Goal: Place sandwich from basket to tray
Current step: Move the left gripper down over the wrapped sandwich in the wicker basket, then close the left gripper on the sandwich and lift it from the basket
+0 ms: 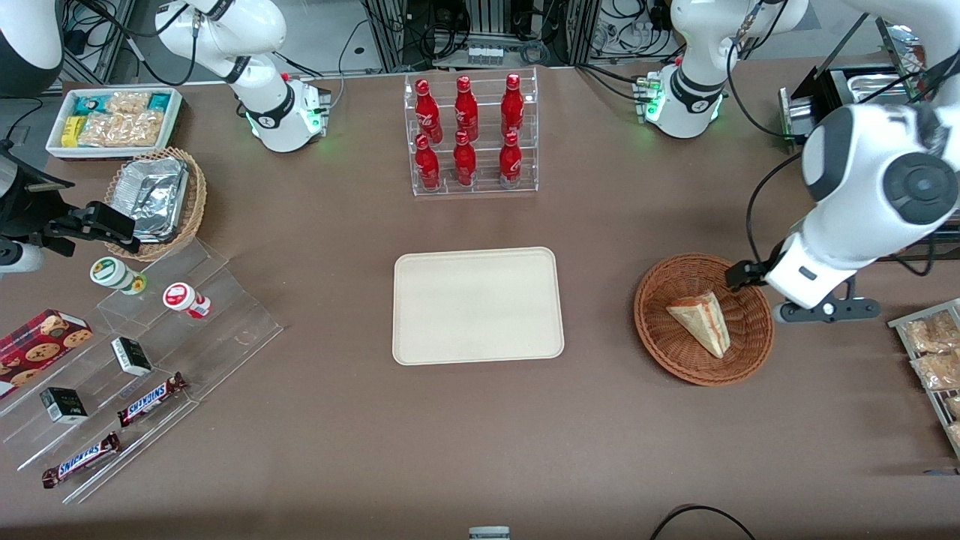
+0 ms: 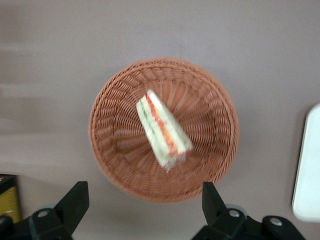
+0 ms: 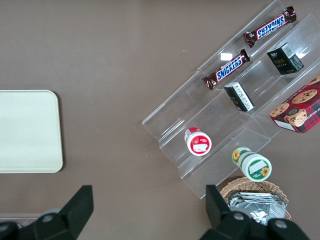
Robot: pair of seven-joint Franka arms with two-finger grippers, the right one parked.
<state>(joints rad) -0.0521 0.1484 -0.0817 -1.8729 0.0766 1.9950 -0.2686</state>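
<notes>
My end effector hangs above the basket with its two black fingers spread wide apart, though not as wide as the sandwich is long. It grips nothing and touches nothing; both fingertips are in the air, clear of the wicker.

In the front view my end effector sits over the basket's rim, on the side toward my end of the desk, and most of it is hidden under my own white wrist.

The sandwich lies inside the basket, near its middle, resting on the woven floor. From my wrist camera it shows as a wedge lying on its side, with the red, orange and green filling running along its length. It is well below my fingers and lies out ahead of the gap between them, not between the fingertips.

The tray lies flat on the desk beside the basket, toward the parked arm's end, apart from it and with nothing on it. Its pale corner also shows in my wrist view.
</notes>
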